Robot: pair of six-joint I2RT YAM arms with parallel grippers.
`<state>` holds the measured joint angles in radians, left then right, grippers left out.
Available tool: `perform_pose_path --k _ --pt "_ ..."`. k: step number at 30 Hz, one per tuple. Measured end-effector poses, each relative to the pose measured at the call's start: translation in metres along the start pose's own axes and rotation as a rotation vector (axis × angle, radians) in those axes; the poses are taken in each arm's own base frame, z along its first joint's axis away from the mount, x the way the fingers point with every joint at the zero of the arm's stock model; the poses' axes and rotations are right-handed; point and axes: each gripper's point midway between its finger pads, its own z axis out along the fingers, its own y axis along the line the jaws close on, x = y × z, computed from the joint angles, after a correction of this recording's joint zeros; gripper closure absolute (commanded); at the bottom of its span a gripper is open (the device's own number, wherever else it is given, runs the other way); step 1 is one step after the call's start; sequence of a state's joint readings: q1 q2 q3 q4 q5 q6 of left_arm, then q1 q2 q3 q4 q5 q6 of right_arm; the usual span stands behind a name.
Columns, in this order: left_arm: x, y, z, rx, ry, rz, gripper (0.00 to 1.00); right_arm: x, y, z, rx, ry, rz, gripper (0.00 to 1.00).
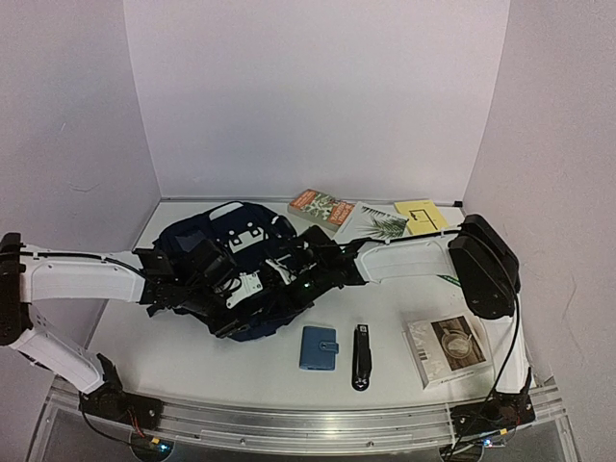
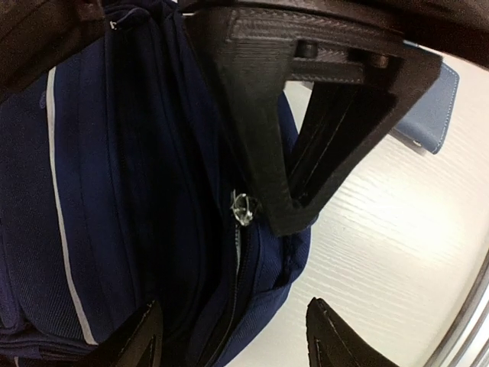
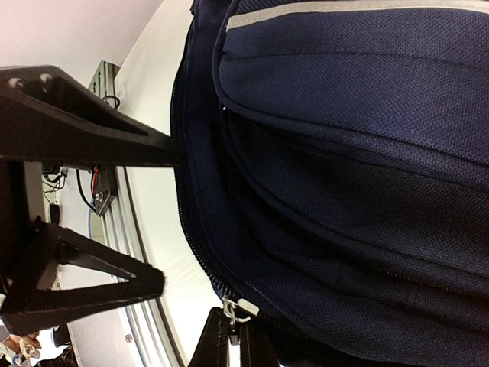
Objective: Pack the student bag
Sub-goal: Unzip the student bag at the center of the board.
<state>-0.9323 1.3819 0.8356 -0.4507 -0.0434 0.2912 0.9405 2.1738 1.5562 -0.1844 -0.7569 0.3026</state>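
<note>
Your right end effector clenched the metal zipper pull of the woven navy student bag. Your left end effector hung released over it.

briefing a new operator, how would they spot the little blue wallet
Find the big navy student bag on the left side of the white table. Just nearer the arm bases than it lies the small wallet. It is a flat light-blue square with a snap tab, beside a slim black object to its right.
</note>
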Motion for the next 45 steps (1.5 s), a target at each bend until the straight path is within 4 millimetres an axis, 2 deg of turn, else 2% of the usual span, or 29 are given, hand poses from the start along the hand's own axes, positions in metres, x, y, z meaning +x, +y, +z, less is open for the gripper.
perform_pose_path --k 4,6,8,11,15,20,21,23,24,26,30,34,39,42,45 --pt "0.006 -0.002 0.014 0.006 0.035 0.007 0.76 0.0 -0.001 -0.001 -0.003 0.003 0.009 1.0" --pt "0.01 -0.002 0.02 0.006 0.057 0.005 0.88 0.0 -0.002 -0.002 -0.004 0.002 0.009 1.0" --pt "0.013 -0.002 0.023 0.0 0.069 0.001 0.95 0.0 -0.005 -0.003 -0.001 0.0 0.014 1.0" --pt "0.015 0.0 0.021 -0.017 0.089 0.001 1.0 0.002 -0.011 -0.005 0.002 -0.002 0.021 1.0" --pt "0.018 0.006 0.012 -0.053 0.119 -0.007 1.0 0.001 -0.024 -0.018 0.009 -0.021 0.028 1.0" --pt "0.018 0.02 -0.02 -0.134 0.085 -0.016 1.0 -0.007 -0.05 -0.046 0.033 -0.067 0.028 1.0" --pt "0.017 0.023 -0.026 -0.15 0.071 -0.02 1.0 -0.009 -0.054 -0.052 0.039 -0.077 0.024 1.0" --pt "0.024 0.029 -0.042 -0.19 0.056 -0.031 0.91 -0.014 -0.062 -0.061 0.057 -0.096 0.016 1.0" --pt "0.029 0.032 -0.049 -0.211 0.054 -0.037 0.81 -0.016 -0.067 -0.065 0.069 -0.104 0.013 1.0" --pt "0.038 0.037 -0.058 -0.238 0.064 -0.045 0.69 -0.016 -0.072 -0.068 0.082 -0.107 0.019 1.0" --pt "0.049 0.047 -0.067 -0.29 0.096 -0.069 0.51 -0.01 -0.07 -0.061 0.105 -0.073 0.04 1.0" --pt "0.044 0.042 -0.067 -0.254 0.078 -0.077 0.35 -0.008 -0.053 -0.043 0.088 -0.04 0.033 1.0" --pt "0.01 0.027 -0.06 -0.172 0.003 -0.071 0.3 -0.002 -0.027 -0.026 0.055 -0.006 0.016 1.0" --pt "-0.004 0.017 -0.043 -0.129 -0.007 -0.054 0.3 0.002 -0.018 -0.02 0.038 0.008 0.018 1.0" --pt "-0.005 0.008 -0.02 -0.092 0.018 -0.043 0.31 0.002 -0.017 -0.02 0.035 0.009 0.028 1.0"
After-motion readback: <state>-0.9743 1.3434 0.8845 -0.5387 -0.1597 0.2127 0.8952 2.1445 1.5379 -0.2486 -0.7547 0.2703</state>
